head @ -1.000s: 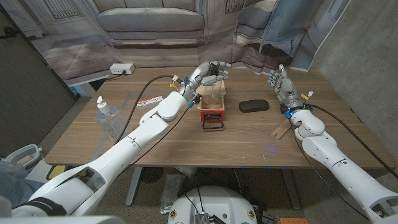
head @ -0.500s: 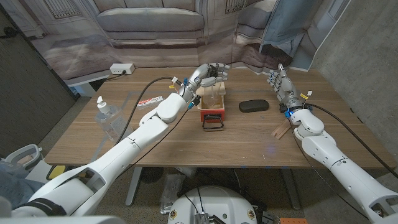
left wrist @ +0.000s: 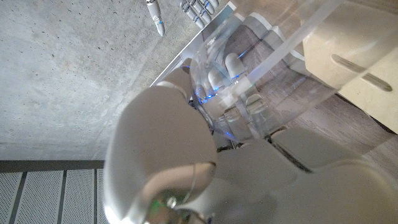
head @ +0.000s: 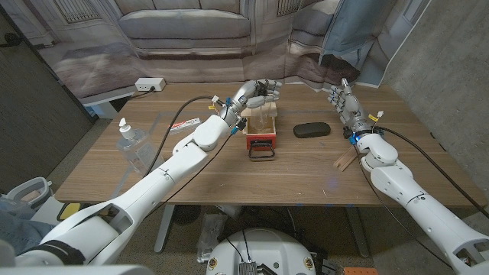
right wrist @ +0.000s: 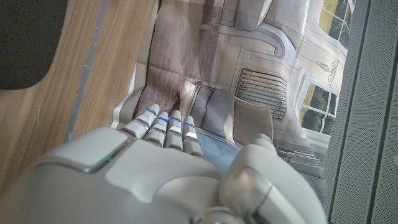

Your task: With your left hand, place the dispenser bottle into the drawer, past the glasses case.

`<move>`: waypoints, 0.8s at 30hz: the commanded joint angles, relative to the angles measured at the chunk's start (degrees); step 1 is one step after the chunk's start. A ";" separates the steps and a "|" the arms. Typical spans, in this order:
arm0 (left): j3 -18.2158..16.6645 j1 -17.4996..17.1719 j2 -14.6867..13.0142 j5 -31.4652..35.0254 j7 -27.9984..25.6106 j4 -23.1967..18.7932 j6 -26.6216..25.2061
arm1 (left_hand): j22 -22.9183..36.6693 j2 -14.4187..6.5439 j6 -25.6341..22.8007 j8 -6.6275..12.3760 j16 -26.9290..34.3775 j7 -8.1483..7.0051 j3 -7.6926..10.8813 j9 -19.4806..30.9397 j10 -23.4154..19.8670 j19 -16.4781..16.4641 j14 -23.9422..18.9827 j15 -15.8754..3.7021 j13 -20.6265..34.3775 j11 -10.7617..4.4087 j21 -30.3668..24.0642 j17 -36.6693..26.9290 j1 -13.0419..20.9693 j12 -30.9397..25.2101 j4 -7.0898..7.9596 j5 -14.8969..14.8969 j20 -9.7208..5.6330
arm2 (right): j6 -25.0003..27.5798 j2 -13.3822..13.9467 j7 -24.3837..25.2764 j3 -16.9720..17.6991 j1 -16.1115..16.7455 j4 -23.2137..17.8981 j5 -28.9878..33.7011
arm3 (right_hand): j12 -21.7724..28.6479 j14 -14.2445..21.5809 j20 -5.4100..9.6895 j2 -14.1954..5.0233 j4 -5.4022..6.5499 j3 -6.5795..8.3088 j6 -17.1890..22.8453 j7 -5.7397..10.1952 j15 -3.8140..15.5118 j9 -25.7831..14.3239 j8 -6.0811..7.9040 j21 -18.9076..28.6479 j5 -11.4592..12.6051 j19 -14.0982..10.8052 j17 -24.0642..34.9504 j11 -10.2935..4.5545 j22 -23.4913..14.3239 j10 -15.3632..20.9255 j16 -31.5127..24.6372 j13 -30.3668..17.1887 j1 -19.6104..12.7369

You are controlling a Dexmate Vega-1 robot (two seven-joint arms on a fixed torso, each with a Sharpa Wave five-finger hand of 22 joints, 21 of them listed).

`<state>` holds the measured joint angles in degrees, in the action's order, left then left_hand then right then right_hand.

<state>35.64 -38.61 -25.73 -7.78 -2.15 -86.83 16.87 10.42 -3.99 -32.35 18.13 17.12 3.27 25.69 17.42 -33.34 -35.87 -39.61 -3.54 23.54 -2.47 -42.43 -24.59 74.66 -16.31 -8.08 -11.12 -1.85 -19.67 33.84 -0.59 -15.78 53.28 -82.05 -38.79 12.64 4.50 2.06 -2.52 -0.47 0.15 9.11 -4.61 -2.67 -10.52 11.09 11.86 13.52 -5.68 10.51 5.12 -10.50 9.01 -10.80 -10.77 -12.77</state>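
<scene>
Clear dispenser bottle (head: 264, 116) hangs over the drawer (head: 260, 128) at centre frame; left hand (head: 260, 92) grips it, unreleased.

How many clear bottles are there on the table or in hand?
2: one bottle stands near the table's left edge; another is held by the left hand over the drawer. None seems hidden.

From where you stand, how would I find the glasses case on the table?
Start at the wooden table and find the red-fronted drawer near its middle. Just beside it, on the side of the right robot hand, lies the glasses case. It is the only flat, black, rounded oblong there.
</scene>
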 commanded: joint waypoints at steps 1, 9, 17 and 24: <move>1.01 1.14 0.80 -0.44 1.26 1.65 -0.15 | 0.02 -3.43 -0.52 0.03 -0.16 -0.24 0.51 0.11 -0.36 0.22 -0.34 -1.77 0.34 0.04 -0.40 -0.18 2.90 0.17 0.03 0.00 -0.11 | 0.00 0.41 0.22 0.47 0.64 -0.53 -0.11 | 0.00 0.56 0.28 -0.41 -0.28 -0.33 0.42 -0.10 0.13 -0.23 0.24 -0.05 -0.36 -0.51 0.32 0.05 -0.22 0.51 -0.22 -0.09 -0.33; 1.45 0.91 0.60 -0.33 1.36 0.69 -1.75 | 0.01 -3.40 -0.56 -0.05 -0.20 -0.18 0.61 0.09 -0.51 0.36 -0.34 -1.78 0.43 -0.23 -0.49 -0.24 2.80 0.21 0.01 0.01 -0.02 | -0.22 0.02 -0.47 0.24 0.25 0.11 -0.40 | 0.00 0.54 0.28 -0.45 -0.30 -0.35 0.41 -0.12 0.06 -0.23 0.23 -0.07 -0.36 -0.50 0.32 0.08 -0.22 0.54 -0.20 -0.09 -0.35; 1.38 0.43 -0.07 -0.09 1.02 -0.50 -2.80 | 0.00 -3.42 -0.51 -0.18 -0.32 -0.07 0.69 0.05 -0.44 0.59 -0.12 -1.59 0.53 -0.02 -0.55 -0.30 2.64 0.32 0.07 0.02 0.07 | -1.28 -0.63 -0.69 0.25 0.10 0.87 -0.45 | 0.04 0.89 0.31 -0.52 -0.32 -0.35 0.43 -0.11 0.10 -0.23 0.23 0.03 -0.36 -0.81 0.33 0.07 -0.21 0.68 -0.33 -0.09 -0.38; 1.44 0.41 -0.13 -0.04 0.92 -0.27 -2.88 | -0.01 -3.36 -0.64 -0.17 -0.39 -0.22 0.81 0.12 -0.45 0.82 -0.07 -1.56 0.63 -0.01 -0.61 -0.36 2.57 0.42 0.01 0.02 0.13 | -1.93 -0.75 -0.72 0.37 0.15 1.14 -0.34 | 0.10 1.08 0.28 -0.59 -0.35 -0.35 0.54 -0.02 0.18 -0.23 0.27 0.11 -0.36 -1.06 0.33 0.05 -0.21 0.86 -0.38 -0.09 -0.43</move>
<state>36.94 -37.93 -25.60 -7.96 -1.05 -86.82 14.67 10.42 -4.20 -32.37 18.13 17.13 3.25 26.09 17.44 -33.33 -35.24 -39.42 -3.54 24.07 -2.46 -42.81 -24.86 74.44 -16.09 -8.16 -11.13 -1.84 -20.61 33.49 -1.12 -15.53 53.50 -81.48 -39.11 12.64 5.03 2.05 -2.82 -0.69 -0.07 9.11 -4.61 -2.56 -10.52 11.09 11.86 13.52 -6.10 10.52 5.10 -10.50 9.02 -10.80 -10.80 -13.07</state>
